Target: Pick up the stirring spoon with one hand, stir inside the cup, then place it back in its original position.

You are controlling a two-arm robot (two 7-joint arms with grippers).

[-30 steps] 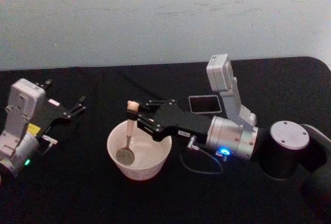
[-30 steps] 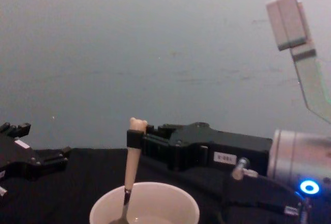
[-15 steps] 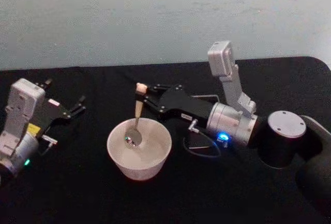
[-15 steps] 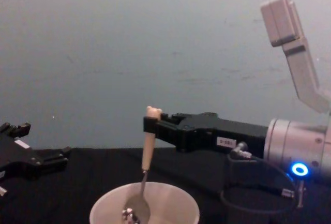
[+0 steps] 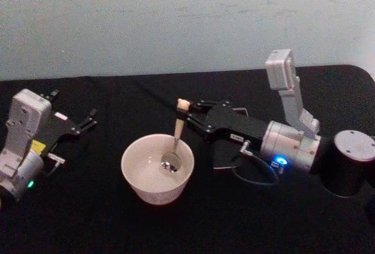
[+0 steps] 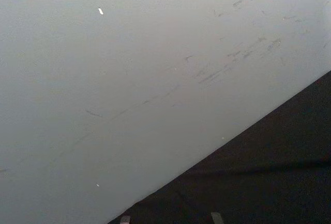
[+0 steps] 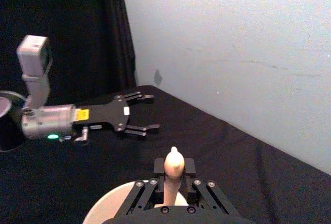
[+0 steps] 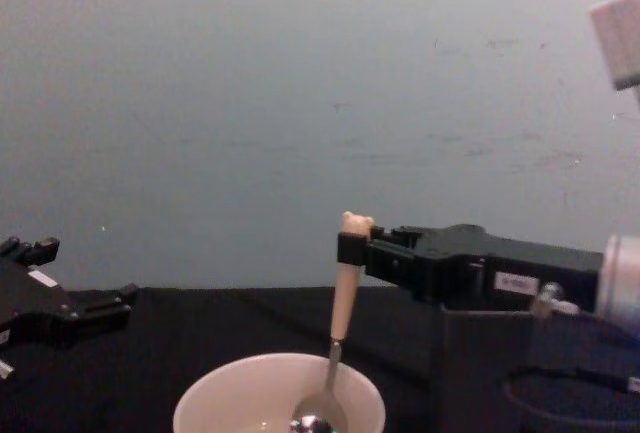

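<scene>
1. The left gripper (image 5: 88, 120) is parked at the left side of the black table (image 5: 88, 219), well apart from the cup. Its jaws stand spread with nothing between them, as the right wrist view also shows (image 7: 149, 113). It poses no risk unless it moves.

2. The cup (image 5: 153, 190) sits near the middle of the table. The stirring spoon (image 5: 176, 136) stands in it with its shiny bowl low inside, toward the cup's right-hand side. Its beige handle leans up and out over the right part of the rim. Stirring appears to be under way.

3. The right gripper (image 5: 187, 112) reaches in from the right and is clenched on the handle just under the bear head, as the chest view shows (image 8: 354, 249). The pinch is high on the handle.
   - A hard scrape along the cup wall could twist the spoon in the jaws or pull it loose.
   - With the bowl so near the right wall, a further sweep that way could push the light cup across the table or tip it.
   - If the gripper pulls sideways before rising, the thin neck may catch on the rim and drag the cup.

4. A dark square-sided box (image 8: 482, 365), which I judge to be the holder, stands just right of the cup, beneath the right arm. It is narrow, so a tilted spoon may strike its edge and miss the opening.
</scene>
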